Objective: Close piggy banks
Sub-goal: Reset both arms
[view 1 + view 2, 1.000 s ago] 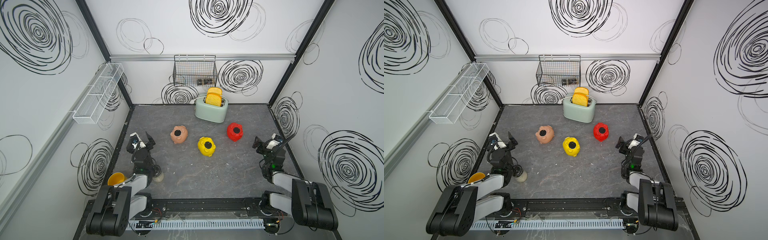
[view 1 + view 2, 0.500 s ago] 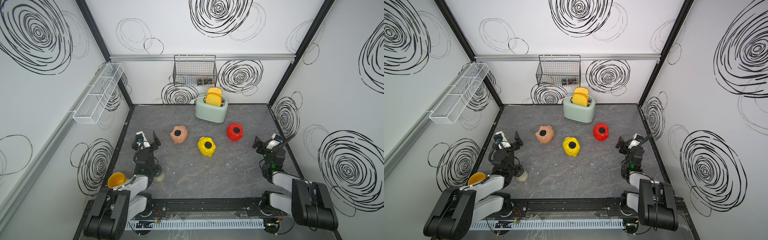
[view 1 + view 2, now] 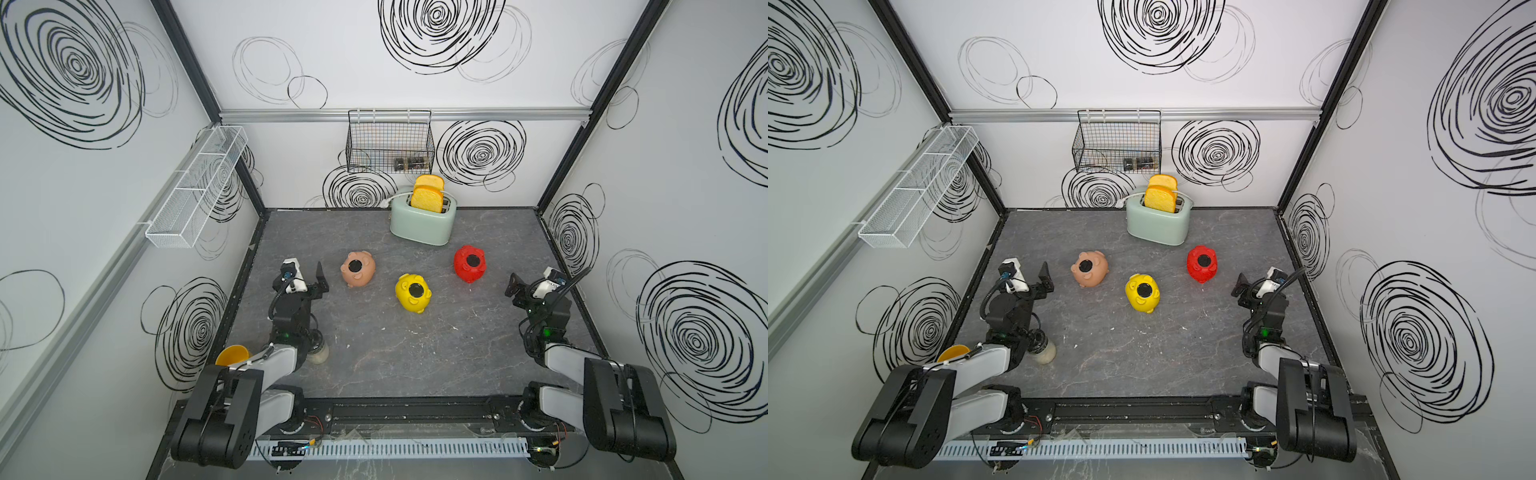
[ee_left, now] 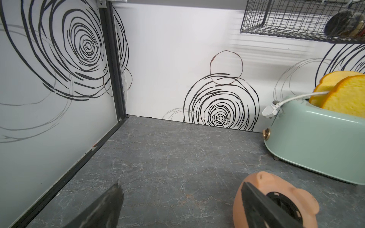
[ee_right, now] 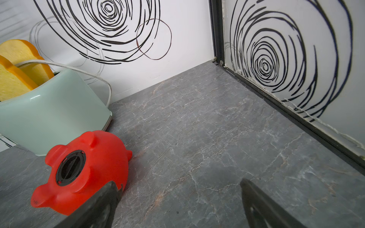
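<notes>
Well, in a top view the pink pig, yellow pig and red pig lie near the green toaster. Left wrist view: left gripper spread wide, one finger hiding part of the pink pig. Right wrist view: right gripper spread wide beside the red pig.

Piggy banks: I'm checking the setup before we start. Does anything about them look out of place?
None stands on its feet. The pink piggy bank, yellow piggy bank and red piggy bank all lie overturned on the table, black round belly openings facing up. Nothing looks spilled or broken.
</notes>
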### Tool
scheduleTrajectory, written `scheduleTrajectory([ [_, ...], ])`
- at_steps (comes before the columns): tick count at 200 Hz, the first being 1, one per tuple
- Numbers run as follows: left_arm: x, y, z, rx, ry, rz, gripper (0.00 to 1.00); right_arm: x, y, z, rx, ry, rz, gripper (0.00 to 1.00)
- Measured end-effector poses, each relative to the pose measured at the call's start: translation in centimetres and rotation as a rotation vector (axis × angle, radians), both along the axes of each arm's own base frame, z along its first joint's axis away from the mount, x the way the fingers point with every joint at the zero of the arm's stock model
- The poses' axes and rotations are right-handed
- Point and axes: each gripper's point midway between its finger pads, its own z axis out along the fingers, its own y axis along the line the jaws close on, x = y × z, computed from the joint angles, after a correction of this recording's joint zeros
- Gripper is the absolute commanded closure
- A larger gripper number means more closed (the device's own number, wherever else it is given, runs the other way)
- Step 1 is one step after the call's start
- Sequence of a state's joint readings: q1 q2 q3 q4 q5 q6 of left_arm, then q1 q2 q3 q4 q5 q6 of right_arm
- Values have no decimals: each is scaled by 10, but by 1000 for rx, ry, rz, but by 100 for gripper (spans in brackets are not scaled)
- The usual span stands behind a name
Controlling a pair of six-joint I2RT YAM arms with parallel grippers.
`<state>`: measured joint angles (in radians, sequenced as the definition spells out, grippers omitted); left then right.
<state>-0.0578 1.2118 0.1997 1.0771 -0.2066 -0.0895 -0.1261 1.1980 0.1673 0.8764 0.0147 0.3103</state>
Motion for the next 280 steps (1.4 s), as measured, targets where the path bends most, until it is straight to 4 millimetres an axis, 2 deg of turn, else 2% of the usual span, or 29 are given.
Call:
scheduleTrajectory([
  [47,-1,5,-2,4,0,-1,4,0,0,-2,1,10,0,2],
  [79,-9,13,-31,-11,48,-5,4,1,0,-4,3,25,0,2],
  [113,-2,8,-47,-11,89,-30,4,6,-3,-4,-9,31,-12,2],
  [145,12,-6,-46,13,85,-77,4,10,-5,-9,-39,47,-10,1],
  [177,14,-12,-42,33,63,-95,4,17,-2,-11,-87,37,11,2],
  [214,14,-16,-40,51,57,-98,4,29,27,-18,-181,26,109,2],
  [236,14,-19,-40,62,56,-100,4,29,40,-29,-224,52,136,2],
  [280,13,-18,-40,68,57,-91,4,34,34,-19,-241,32,105,2],
])
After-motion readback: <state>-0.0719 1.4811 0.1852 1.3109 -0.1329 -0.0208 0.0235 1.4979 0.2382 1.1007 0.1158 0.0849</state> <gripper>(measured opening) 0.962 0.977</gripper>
